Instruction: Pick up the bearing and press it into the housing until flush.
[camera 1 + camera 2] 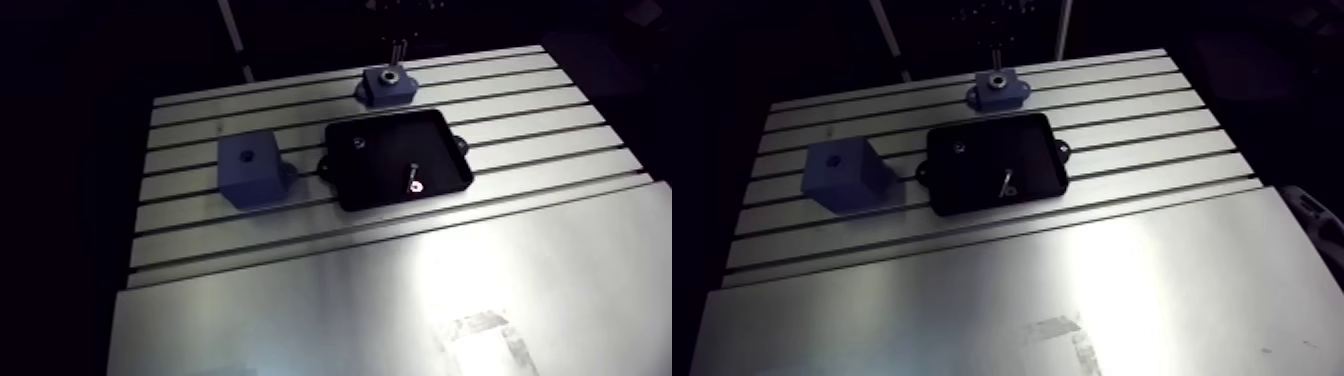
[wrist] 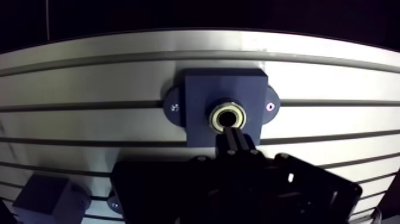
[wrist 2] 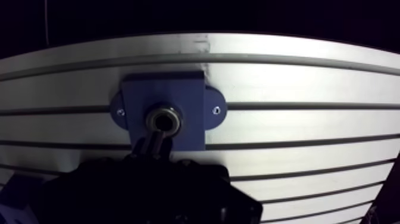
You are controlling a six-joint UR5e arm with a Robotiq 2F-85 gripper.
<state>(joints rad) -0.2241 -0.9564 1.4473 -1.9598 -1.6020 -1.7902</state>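
Bearing (image 2: pixel 228 117) sits in the housing (image 2: pixel 199 95) near the table's (image 2: pixel 333 77) far edge; the gripper (image 2: pixel 231 134), 2 fingers closed together and empty, apparently hovers with its tips just above it.

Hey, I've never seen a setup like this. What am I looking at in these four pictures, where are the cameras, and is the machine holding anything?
It is one robot arm at a grooved metal table. Two pictures come from a camera on the arm, two from its wrist. On the table: a blue housing with a bearing ring in its hole, a black tray holding small metal bits, and a blue block. The tool, two thin fingers closed together, hangs at the bearing's edge, holding nothing visible.
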